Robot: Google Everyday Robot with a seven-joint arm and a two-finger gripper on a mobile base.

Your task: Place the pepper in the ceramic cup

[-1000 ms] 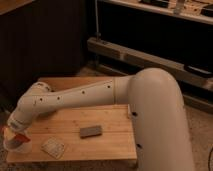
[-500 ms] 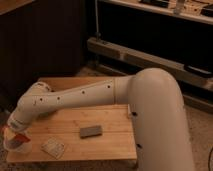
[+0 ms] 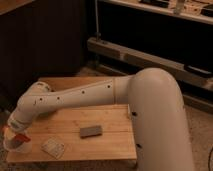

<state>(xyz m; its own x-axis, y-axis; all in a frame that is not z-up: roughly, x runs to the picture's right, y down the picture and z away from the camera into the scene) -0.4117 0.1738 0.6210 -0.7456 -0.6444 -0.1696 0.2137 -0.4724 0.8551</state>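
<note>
The whitish ceramic cup [image 3: 16, 146] stands at the front left corner of the wooden table [image 3: 112, 145]. The red pepper [image 3: 21, 137] shows right at the cup's rim, just under the end of the arm. My gripper [image 3: 15, 133] is at the far left, directly over the cup and touching or nearly touching the pepper. Whether the pepper is held or rests in the cup cannot be told. The white arm reaches across the table from the right.
A grey rectangular block [image 3: 91, 131] lies mid-table. A flat pale patterned card [image 3: 53, 147] lies near the front edge, right of the cup. The robot's white body [image 3: 160, 125] stands at the table's right side. Dark shelving [image 3: 150, 55] runs behind.
</note>
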